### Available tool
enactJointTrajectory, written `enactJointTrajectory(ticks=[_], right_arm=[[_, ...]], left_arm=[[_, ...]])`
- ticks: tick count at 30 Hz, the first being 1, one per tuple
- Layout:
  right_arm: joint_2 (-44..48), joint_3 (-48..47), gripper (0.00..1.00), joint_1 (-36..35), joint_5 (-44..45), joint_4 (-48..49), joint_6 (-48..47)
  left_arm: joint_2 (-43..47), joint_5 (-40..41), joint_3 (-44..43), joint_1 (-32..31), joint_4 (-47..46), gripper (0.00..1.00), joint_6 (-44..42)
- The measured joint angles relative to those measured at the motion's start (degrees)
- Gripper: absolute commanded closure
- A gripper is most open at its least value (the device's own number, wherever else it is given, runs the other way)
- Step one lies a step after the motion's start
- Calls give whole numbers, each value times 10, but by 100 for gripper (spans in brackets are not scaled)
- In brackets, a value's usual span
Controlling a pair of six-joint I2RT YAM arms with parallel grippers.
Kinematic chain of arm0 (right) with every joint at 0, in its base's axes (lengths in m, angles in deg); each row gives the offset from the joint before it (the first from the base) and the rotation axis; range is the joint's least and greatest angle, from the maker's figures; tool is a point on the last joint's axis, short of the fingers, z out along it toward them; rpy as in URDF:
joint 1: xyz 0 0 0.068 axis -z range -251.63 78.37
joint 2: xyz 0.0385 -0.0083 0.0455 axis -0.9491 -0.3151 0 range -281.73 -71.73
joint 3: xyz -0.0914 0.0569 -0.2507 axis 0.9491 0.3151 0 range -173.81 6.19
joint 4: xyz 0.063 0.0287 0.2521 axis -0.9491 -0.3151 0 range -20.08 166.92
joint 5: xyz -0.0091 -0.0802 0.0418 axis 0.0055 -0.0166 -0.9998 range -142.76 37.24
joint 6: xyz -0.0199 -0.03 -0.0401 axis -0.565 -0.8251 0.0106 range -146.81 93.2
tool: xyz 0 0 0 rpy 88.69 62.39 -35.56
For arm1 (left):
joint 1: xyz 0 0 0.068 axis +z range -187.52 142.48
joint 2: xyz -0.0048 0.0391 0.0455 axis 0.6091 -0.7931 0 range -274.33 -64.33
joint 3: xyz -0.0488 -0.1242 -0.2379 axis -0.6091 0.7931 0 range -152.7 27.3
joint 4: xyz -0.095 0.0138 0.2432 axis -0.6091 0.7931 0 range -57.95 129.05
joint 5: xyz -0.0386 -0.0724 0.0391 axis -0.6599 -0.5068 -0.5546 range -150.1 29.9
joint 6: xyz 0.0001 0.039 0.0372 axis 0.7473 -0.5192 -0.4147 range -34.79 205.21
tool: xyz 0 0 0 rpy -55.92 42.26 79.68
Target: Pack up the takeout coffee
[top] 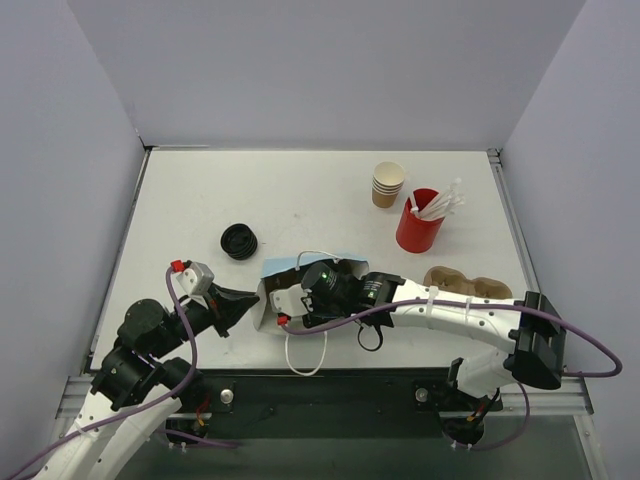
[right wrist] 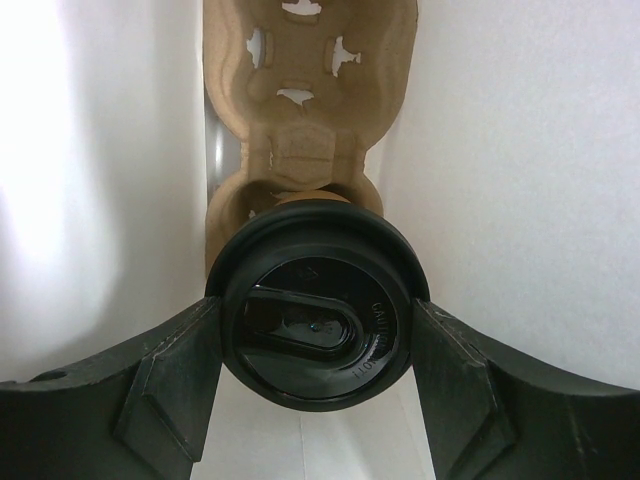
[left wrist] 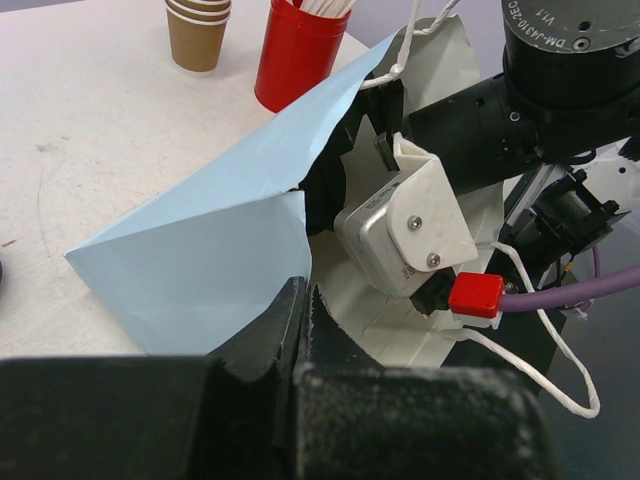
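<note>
Right wrist view, frame centre: right gripper [right wrist: 315, 320] grasped takeout coffee [right wrist: 310, 250] inside paper bag [right wrist: 500, 150], over pulp carrier [right wrist: 300, 120]. Left gripper [left wrist: 303, 300] clenched on paper bag edge. Seating and release apparently remained.

On the white table [top: 300, 190]: stacked brown paper cups [top: 388, 184] and a red cup [top: 418, 225] toward the far right corner, black lids [top: 240, 241] left of centre — a pale blue paper bag [top: 278, 267] standing upright by the near edge, a cardboard carrier [top: 470, 282] at the right edge.
</note>
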Motion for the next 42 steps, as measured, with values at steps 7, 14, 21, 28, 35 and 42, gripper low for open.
enactJointTrajectory(ticks=[7, 14, 21, 28, 35, 42], right_arm=[[-11, 9, 58, 10, -3, 26, 0], [-12, 27, 54, 20, -4, 53, 0], [-12, 38, 51, 25, -5, 68, 0], [-12, 42, 39, 25, -5, 75, 1], [-12, 45, 23, 28, -5, 80, 3], [-12, 45, 15, 31, -5, 86, 7]], left_arm=[[-2, 0, 0, 0, 0, 100, 0], [-6, -2, 0, 0, -1, 100, 2], [-16, -4, 0, 0, -6, 100, 5], [-26, -6, 0, 0, -13, 100, 17], [-33, -6, -2, 0, -14, 100, 17], [-40, -6, -2, 0, -14, 100, 17]])
